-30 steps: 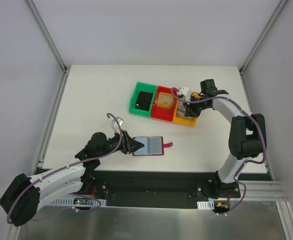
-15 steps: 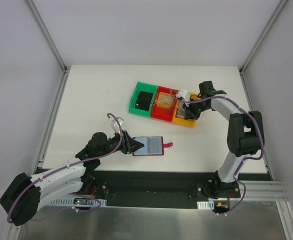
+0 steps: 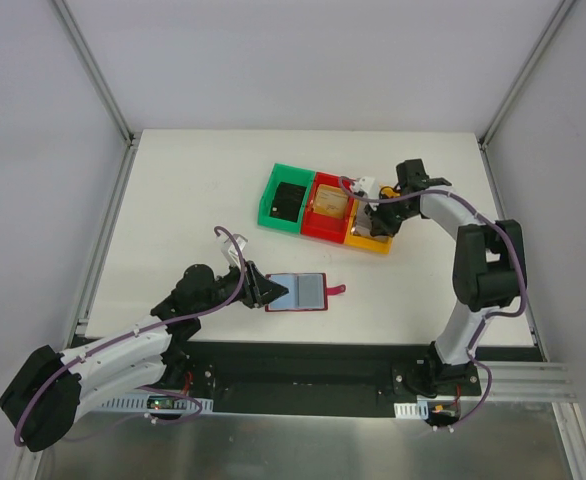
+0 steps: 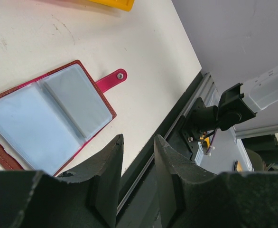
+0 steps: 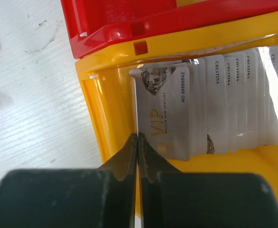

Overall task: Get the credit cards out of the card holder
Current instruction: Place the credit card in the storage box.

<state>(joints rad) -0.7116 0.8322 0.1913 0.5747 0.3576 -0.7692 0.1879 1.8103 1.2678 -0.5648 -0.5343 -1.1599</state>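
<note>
The card holder (image 3: 303, 291) lies open and flat near the table's front, red-edged with blue-grey pockets (image 4: 49, 118) and a red tab (image 4: 111, 80). No card shows in its pockets. My left gripper (image 3: 275, 292) sits at its left edge, open, with nothing between the fingers (image 4: 138, 137). Silvery grey credit cards (image 5: 215, 104) lie fanned in the orange bin (image 5: 106, 109). My right gripper (image 5: 137, 135) is shut just above the left edge of the top card, with a thin card held edge-on between its fingers. A black card (image 3: 291, 200) lies in the green bin and a tan-gold one (image 3: 328, 198) in the red bin.
The green (image 3: 271, 203), red (image 3: 323, 230) and orange (image 3: 368, 243) bins stand side by side at the table's middle back. The black front rail (image 4: 177, 128) runs close in front of my left gripper. Grey walls enclose the table on three sides.
My right gripper has shifted slightly left and lower over the orange bin. The left arm and the card holder have not moved.
</note>
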